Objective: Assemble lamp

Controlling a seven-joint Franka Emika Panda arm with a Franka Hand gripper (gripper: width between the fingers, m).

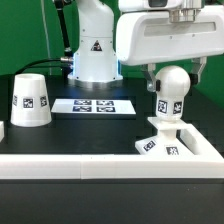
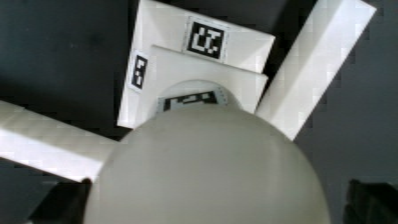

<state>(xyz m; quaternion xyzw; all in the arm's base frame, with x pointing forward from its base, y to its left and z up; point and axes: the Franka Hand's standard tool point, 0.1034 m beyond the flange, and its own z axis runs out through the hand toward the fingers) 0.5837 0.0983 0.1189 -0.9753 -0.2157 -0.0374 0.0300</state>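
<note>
The white bulb (image 1: pixel 171 88) stands upright with its stem in the flat square base (image 1: pixel 163 146) at the exterior view's right. My gripper (image 1: pixel 172 80) straddles the bulb's ball head, one dark finger on each side, with a small gap showing, so it is open. In the wrist view the ball head (image 2: pixel 210 165) fills the space within my gripper (image 2: pixel 214 200), and the tagged base (image 2: pixel 199 50) lies beyond it. The cone shade (image 1: pixel 29 101) stands alone at the exterior view's left.
A white raised wall (image 1: pixel 90 163) runs along the front and turns beside the base; it also shows in the wrist view (image 2: pixel 324 70). The marker board (image 1: pixel 93 105) lies mid-table. The robot's pedestal (image 1: pixel 93 50) stands behind it.
</note>
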